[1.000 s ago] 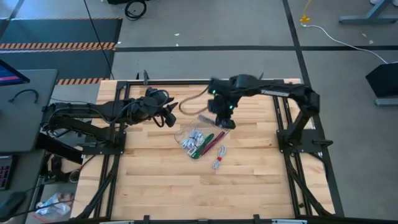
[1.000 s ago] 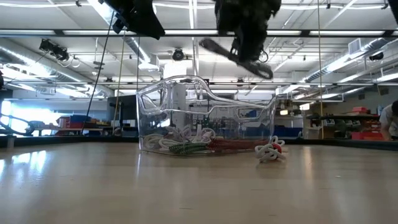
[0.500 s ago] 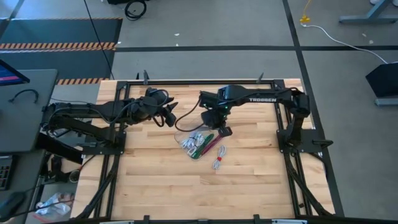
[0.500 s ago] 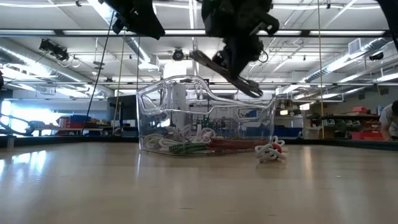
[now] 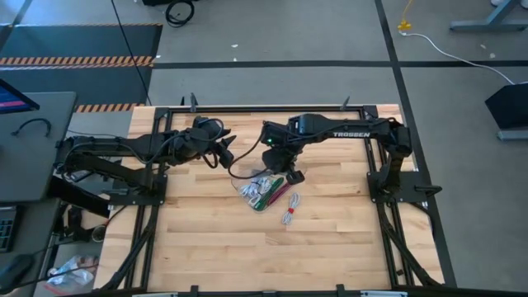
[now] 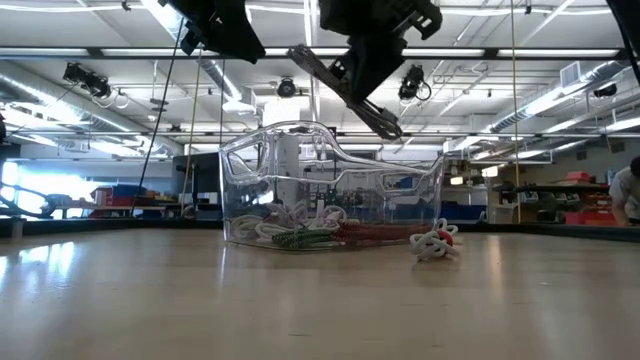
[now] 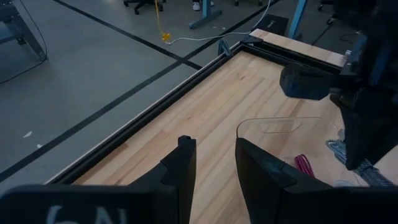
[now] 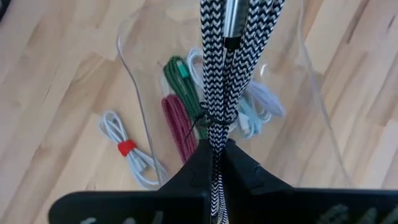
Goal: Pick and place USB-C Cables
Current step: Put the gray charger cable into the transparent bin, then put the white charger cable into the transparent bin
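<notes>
We see a black-and-white braided cable [image 8: 219, 74] pinched aloft over green [image 8: 180, 81], maroon [image 8: 177, 124] and white [image 8: 258, 102] cables, with a red-tied white one [image 8: 127, 149] apart.

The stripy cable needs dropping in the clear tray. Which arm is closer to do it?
The right. Its gripper already holds the stripy cable right above the clear tray. The left gripper waits off to the side, holding nothing.

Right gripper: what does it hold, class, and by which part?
The right gripper pinches a black-and-white braided cable bundle around its middle, above the clear tray.
</notes>
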